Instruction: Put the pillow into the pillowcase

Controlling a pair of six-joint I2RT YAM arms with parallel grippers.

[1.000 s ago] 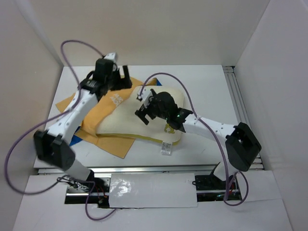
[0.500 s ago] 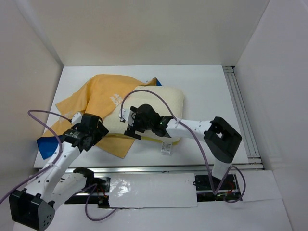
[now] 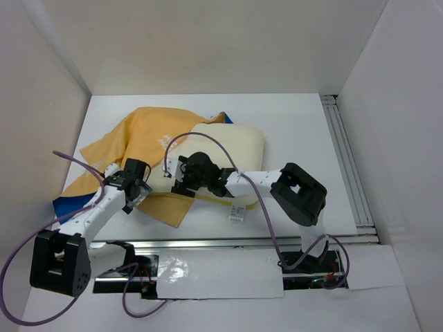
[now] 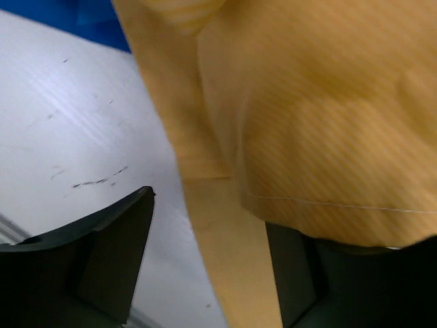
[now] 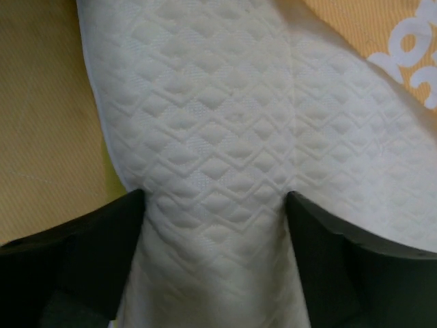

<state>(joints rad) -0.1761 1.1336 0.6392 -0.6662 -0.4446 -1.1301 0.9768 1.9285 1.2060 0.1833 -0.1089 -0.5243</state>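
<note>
Plain white walls [image 3: 208, 41] rose behind and beside the white tabletop [image 3: 297, 124]; a metal rail [image 3: 345, 166] lined its right edge.

Both spread wide: left gripper [image 4: 212, 212], right gripper [image 5: 215, 198].

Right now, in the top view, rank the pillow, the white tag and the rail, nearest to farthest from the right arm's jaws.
1. Pillow: directly at the jaws, which straddle its left end.
2. Tag: to the right, toward the table's near edge.
3. Rail: along the far right side.
</note>
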